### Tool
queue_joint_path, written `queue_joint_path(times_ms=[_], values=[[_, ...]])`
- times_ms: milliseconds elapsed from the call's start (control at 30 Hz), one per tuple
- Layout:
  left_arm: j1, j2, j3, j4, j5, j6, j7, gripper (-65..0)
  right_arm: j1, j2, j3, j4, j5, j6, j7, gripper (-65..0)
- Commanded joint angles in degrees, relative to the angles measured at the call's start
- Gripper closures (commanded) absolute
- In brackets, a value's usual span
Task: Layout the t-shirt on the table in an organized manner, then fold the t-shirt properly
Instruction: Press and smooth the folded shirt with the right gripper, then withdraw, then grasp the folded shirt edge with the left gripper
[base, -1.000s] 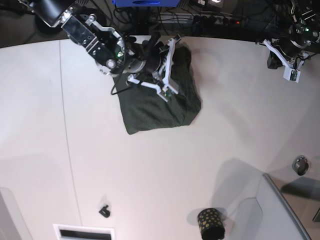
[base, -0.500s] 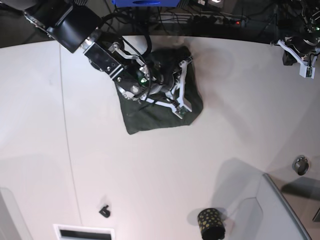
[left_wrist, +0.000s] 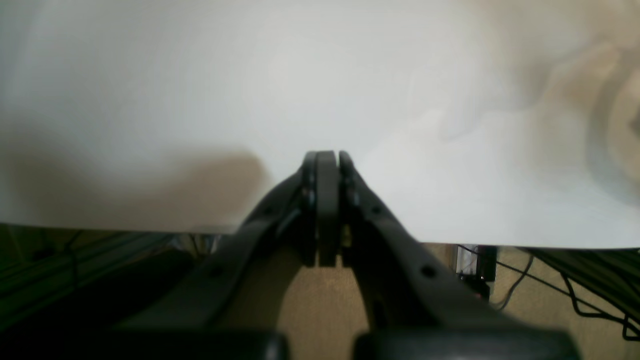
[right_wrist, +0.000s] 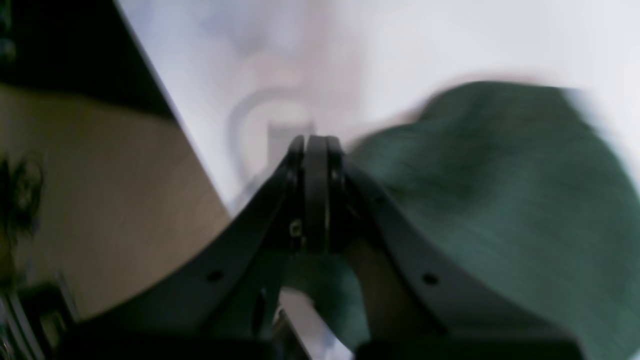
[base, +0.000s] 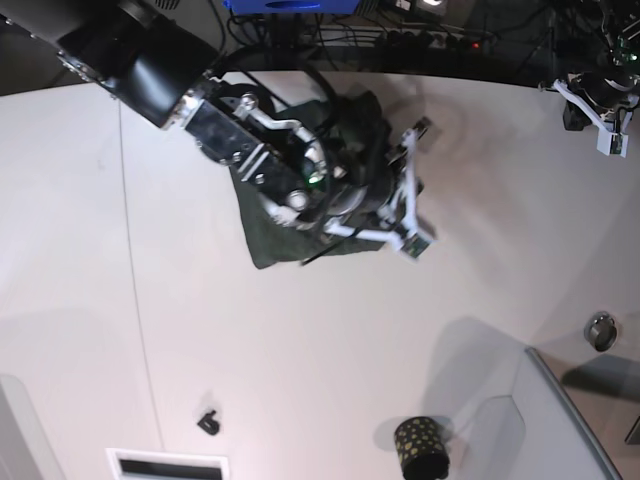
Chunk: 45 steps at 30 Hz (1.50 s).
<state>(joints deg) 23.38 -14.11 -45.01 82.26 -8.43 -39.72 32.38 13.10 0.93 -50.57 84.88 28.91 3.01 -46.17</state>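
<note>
Right end effector (right_wrist: 316, 142), jaws pressed together and holding nothing, has swept across the dark green t-shirt (base: 290, 235) toward its side edge over the past second, arm stretched low above the cloth. The shirt lies mostly flat near the tabletop's (base: 330, 360) back edge, so laying out looks well along. Left end effector (left_wrist: 325, 157), also closed and empty, hangs at the tabletop's rim, well apart.

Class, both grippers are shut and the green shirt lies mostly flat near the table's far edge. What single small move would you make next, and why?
Probably open the right gripper above the t-shirt and lower it onto an edge. The jaws are closed on nothing, and the shirt lies mostly flat on the table, so it cannot be folded without a grasp. The left gripper sits far off by the table's edge.
</note>
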Motion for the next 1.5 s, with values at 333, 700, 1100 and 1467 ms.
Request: queue_joint_path(times_ms=[333,700,1100,1467], values=[[2.1,8.4,6.2,7.0,-9.0,-0.3,3.7,0.0,-15.0,11.6,31.5,14.6,-0.6,2.8,-0.3,-0.6],[-0.7,6.4,12.9,0.3,-42.2,-0.3,12.9,-65.0,-22.5,14.8,38.5,14.3,-0.7,5.1,4.1,-0.6],[-9.6,11.9,22.6,-11.4,-42.1,-0.3,12.8,-65.0,-23.9,15.3,38.6,14.2,-0.7,5.1,4.1,-0.6],[-9.6,13.3,30.3,-11.5,-42.1,-0.3,8.9,-65.0,-23.8,15.3,38.8,14.2,-0.7,5.2,4.1,-0.6]])
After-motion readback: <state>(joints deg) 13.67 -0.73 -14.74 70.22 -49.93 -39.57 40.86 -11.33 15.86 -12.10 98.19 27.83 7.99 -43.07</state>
